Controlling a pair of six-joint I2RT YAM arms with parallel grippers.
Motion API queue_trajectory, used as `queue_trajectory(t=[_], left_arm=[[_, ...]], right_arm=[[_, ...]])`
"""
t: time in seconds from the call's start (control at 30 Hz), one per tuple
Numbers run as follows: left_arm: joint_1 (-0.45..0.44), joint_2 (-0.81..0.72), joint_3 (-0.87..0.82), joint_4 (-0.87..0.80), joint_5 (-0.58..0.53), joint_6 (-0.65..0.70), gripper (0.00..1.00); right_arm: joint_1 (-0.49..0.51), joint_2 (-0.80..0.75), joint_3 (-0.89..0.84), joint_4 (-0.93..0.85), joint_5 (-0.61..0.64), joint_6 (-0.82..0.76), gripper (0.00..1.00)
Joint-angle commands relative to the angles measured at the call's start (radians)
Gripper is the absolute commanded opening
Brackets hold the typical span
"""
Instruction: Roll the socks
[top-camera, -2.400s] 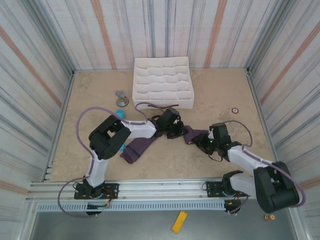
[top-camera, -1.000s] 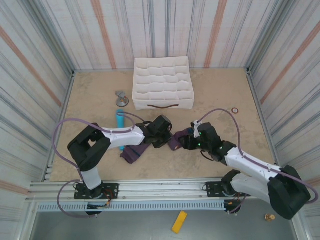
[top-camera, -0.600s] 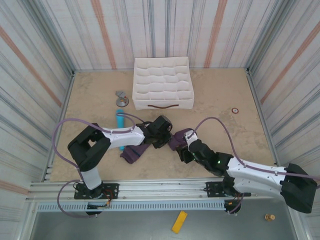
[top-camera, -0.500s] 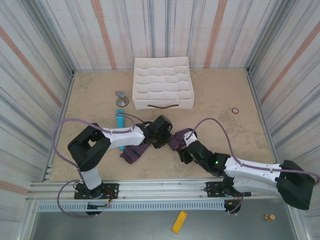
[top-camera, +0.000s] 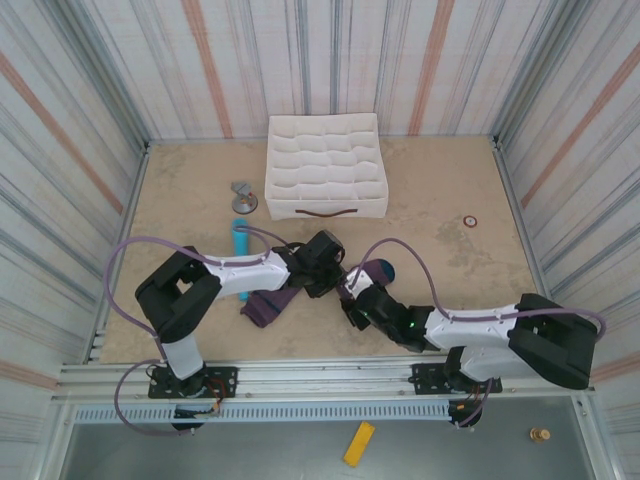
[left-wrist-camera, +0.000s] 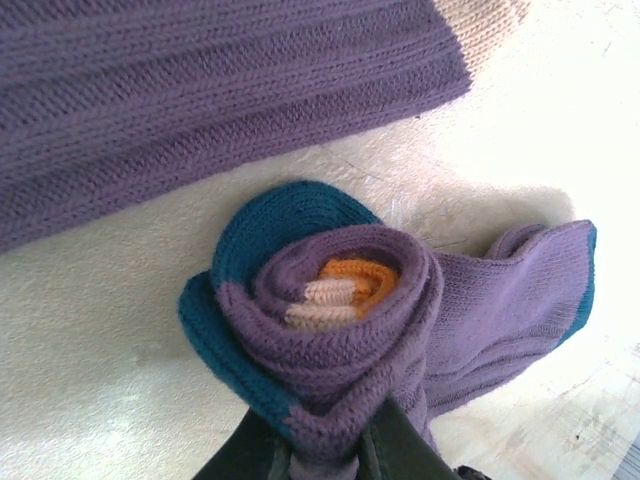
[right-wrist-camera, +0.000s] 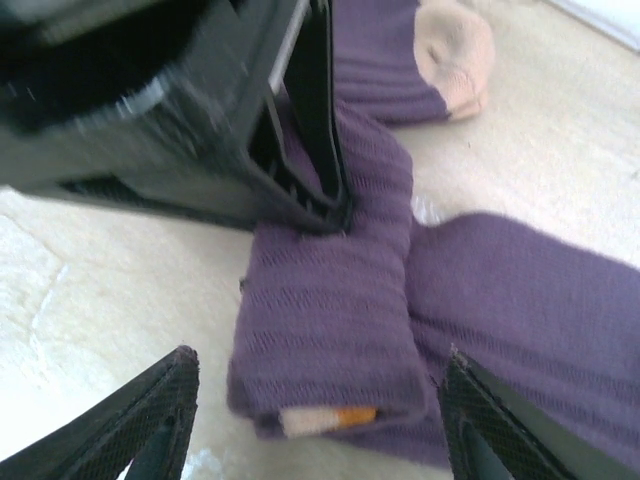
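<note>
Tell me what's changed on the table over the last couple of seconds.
The right end effector swung left and toward the near edge, jaws open, ending beside the sock roll. The left end effector pulled back slightly early on and now pinches the sock roll. The flat sock, blue cylinder and white organizer tray stayed put.

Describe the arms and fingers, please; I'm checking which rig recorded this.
The left arm and right arm both have white links between bulky black joint housings, and a looping purple cable runs along each. The fingers are black with a finely ribbed surface. No markings are legible.
</note>
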Motion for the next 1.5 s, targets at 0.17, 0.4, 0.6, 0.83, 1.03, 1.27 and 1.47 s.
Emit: queue_trajectory(t=[0.17,0.4,0.6,0.83,1.03,1.27,1.47], left_arm=[[0.01,0.005,-0.003,-0.066,0.031,-0.006,0.0],[0.023,0.006,-0.023,-0.019,0.066,-0.023,0.0],[0.028,0.019,-0.03,0.012,0.093,-0.035,0.0],[0.031,0.013,-0.043,0.032,0.103,-0.037,0.0],[0.04,-0.007,-0.065,0.076,0.108,-0.047,0.41],[0.037,-0.067,-0.09,0.129,0.057,-0.035,0.64],[0.03,-0.086,-0.055,0.075,0.03,0.008,0.65]], right_arm=[[0.005,0.1,0.015,0.092,0.027,-0.029,0.62],[0.005,0.13,-0.01,0.117,0.033,0.013,0.56],[0.005,0.159,-0.01,0.12,0.039,0.039,0.43],[0.004,0.174,-0.015,0.104,0.034,0.078,0.14],[-0.021,0.172,-0.041,0.1,-0.03,0.158,0.0],[-0.086,0.13,-0.121,0.123,-0.142,0.313,0.0],[-0.186,0.075,-0.192,0.133,-0.284,0.454,0.0]])
